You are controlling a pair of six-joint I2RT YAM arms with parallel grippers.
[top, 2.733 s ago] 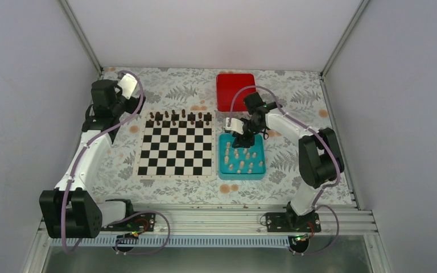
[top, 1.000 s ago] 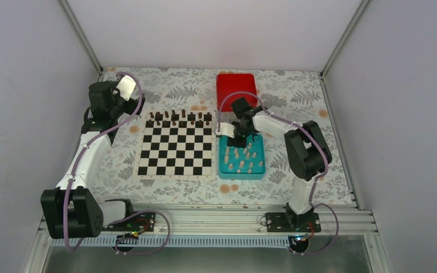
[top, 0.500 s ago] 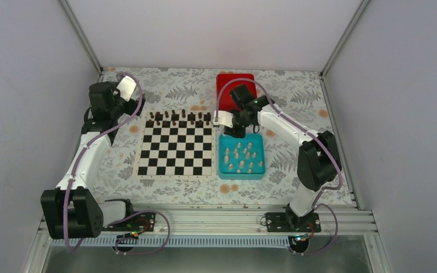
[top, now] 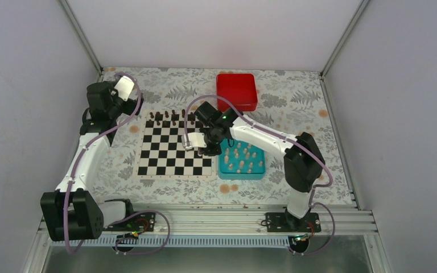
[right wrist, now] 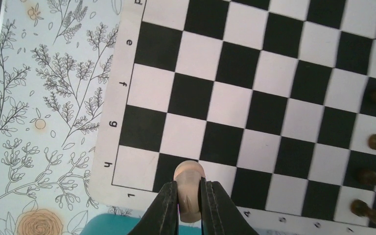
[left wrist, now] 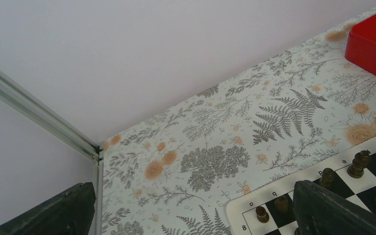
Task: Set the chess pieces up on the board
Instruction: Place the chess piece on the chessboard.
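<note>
The board (top: 176, 149) lies left of centre, with dark brown chessmen along its far rows only. Several pale cream chess pieces (top: 242, 159) stand in the teal tray (top: 260, 173) just right of the board. My right gripper (top: 199, 149) hangs over the board's right edge. In the right wrist view it (right wrist: 190, 196) is shut on one cream chess piece (right wrist: 189, 183), held above the board's corner by the "h" and "1" marks. My left gripper (top: 111, 96) is raised beyond the board's far left corner; in the left wrist view its fingers (left wrist: 340, 210) stand wide apart and empty.
A red box (top: 236, 91) sits at the back, beyond the teal tray. Dark chessmen (left wrist: 360, 164) line the board's far rows. Grey walls and metal rails close in the floral table.
My right gripper has lifted out of the teal tray with a cream piece and swung left over the board's right edge. The left arm has hardly moved.
</note>
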